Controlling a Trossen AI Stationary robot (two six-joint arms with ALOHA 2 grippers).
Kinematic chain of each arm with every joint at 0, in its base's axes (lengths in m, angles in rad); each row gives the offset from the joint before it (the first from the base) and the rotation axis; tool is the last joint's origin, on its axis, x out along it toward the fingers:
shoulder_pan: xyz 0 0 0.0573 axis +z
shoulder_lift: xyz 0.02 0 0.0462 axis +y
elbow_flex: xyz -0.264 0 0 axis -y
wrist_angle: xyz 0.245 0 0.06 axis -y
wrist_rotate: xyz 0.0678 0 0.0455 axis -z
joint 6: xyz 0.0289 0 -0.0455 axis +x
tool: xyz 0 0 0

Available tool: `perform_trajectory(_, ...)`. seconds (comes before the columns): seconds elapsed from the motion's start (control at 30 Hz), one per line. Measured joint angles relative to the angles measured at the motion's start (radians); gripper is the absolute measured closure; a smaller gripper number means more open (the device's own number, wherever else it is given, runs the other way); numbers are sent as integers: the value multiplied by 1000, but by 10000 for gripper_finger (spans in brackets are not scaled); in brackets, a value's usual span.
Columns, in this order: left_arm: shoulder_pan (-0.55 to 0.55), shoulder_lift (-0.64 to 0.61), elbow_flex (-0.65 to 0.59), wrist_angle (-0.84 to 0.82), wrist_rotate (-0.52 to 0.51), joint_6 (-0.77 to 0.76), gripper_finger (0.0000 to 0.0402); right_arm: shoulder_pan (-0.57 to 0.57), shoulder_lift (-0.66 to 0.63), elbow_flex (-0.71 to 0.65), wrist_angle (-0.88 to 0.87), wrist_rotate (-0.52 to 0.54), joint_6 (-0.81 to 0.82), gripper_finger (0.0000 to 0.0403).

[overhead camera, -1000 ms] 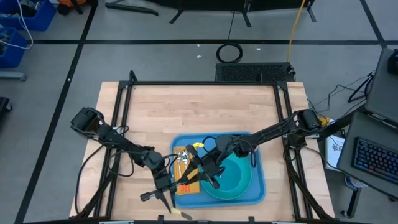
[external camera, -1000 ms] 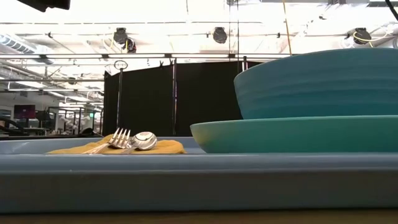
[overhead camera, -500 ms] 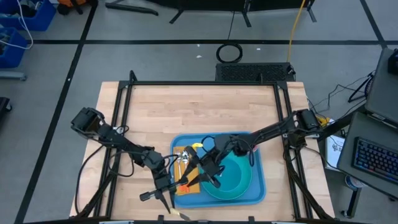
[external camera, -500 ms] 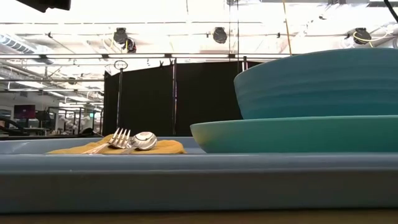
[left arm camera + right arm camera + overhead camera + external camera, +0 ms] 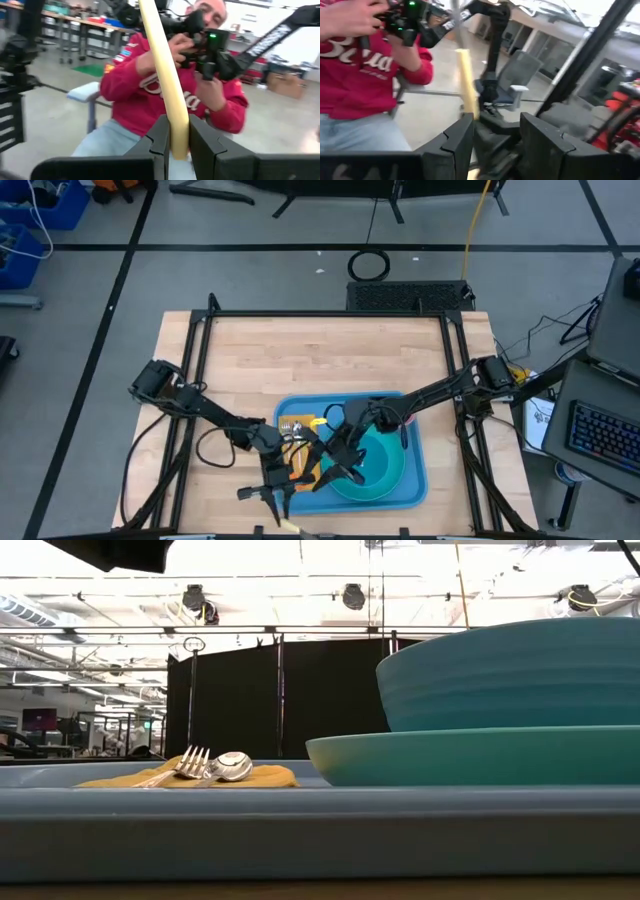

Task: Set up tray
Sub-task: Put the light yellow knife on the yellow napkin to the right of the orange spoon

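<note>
The blue tray lies near the table's near edge. It carries an orange napkin with a fork and a spoon, and a teal plate with a teal bowl on it. My left gripper is just off the tray's left near corner, shut on a long cream-coloured bar. My right gripper hovers open over the plate's left edge, close to the left gripper, and touches nothing. In the right wrist view the bar shows beyond its fingers. My left gripper pinches the cream bar between its two fingers at one end. The fingers point roughly level toward the table's near side. The bar runs on past the fingertips, lifted clear of the table, and its free end reaches over the near edge.
A person in a red top sits beyond the near edge, holding a dark device in both hands. A black frame borders the table. Bare wood spans the far half. The two arms nearly cross over the tray's left side.
The left arm has shifted toward the table's right, bringing its gripper and the held bar closer to the tray's left near corner. The right gripper has moved slightly toward the near edge over the plate. Tray, napkin, cutlery, plate and bowl have stayed put.
</note>
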Motion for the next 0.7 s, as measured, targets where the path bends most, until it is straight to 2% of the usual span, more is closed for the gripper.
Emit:
perform_trajectory(0.17,-9,8,14,2,55,-9,355,2,0,0,-15,-28,0,250)
perform_trajectory(0.3,0,8,14,-8,53,-6,355,2,0,0,-9,-48,0,250)
perform_trajectory(0.43,14,8,5,-9,38,-11,355,13,0,0,-30,6,-14,250)
perform_trajectory(0.7,13,9,2,-39,27,-11,355,39,0,0,-23,-44,-26,253)
